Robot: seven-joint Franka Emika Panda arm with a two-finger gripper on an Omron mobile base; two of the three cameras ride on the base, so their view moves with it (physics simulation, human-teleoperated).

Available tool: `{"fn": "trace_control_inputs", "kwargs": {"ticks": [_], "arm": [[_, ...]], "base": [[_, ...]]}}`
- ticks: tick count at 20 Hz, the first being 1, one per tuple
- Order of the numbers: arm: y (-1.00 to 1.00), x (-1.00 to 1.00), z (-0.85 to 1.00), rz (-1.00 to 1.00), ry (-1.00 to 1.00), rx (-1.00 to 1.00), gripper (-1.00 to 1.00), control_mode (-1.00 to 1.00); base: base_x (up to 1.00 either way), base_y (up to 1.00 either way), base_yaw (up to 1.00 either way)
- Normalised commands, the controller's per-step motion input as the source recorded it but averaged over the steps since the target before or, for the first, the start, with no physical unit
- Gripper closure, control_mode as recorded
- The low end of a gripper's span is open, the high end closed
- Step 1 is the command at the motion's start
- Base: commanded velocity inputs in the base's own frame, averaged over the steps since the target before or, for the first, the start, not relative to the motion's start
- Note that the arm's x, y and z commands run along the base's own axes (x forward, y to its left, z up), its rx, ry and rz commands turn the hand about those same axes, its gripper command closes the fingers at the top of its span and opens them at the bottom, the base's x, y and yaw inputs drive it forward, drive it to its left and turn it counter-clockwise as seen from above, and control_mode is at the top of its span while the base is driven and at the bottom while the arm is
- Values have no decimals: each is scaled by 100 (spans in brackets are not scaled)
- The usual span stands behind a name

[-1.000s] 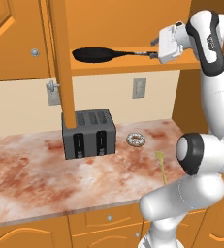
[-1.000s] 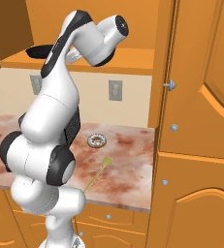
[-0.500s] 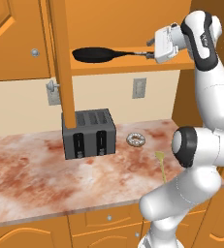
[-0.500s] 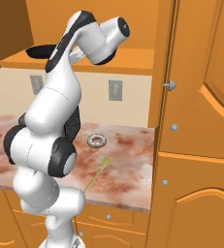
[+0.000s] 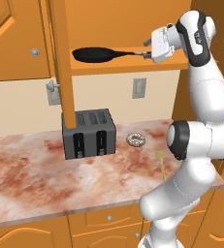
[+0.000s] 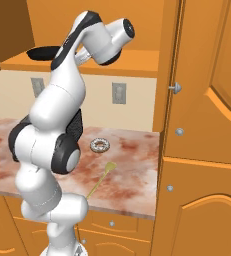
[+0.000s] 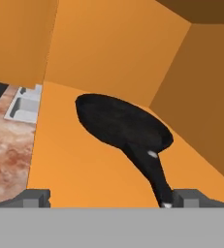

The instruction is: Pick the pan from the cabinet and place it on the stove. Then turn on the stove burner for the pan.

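Nearest, along the front edge of the reddish marbled table (image 5: pixel 45 179), no things are set; toward its right front corner one thin yellow-green utensil (image 5: pixel 160 162) with a flat flared tip is laid. Behind it, near the back edge, one small ring-shaped pastry (image 5: pixel 135 139) with pale speckles is seen, and to its left one boxy dark grey toaster (image 5: pixel 88 133) with two top slots. On the cream wall behind, two grey outlet plates are counted. Above, the orange-brown wooden cabinet (image 5: pixel 16 43) is shown with its smooth shelf exposed; one round matte black pan (image 5: pixel 91 54) is rested flat on that shelf, its long straight handle pointed toward the shelf's right end. The pincer (image 5: pixel 145 49) is held spread wide at the handle's tip, with one dark fingertip (image 7: pixel 36 197) seen on each side and nothing pinched.
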Motion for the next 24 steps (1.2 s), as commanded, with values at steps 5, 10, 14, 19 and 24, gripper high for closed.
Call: {"fn": "trace_control_inputs", "kwargs": {"ticks": [5, 10, 14, 19, 24], "arm": [[1, 20, -1, 0, 0, 0, -100, -100], [0, 16, -1, 0, 0, 0, -100, -100], [0, 10, -2, 0, 0, 0, -100, -100], [0, 14, -7, 0, 0, -1, -100, -100], [0, 14, -10, 0, 0, -2, -100, -100]], "base": [[0, 0, 0], [0, 0, 0], [0, 0, 0], [0, 0, 0], [0, 0, 0]]}}
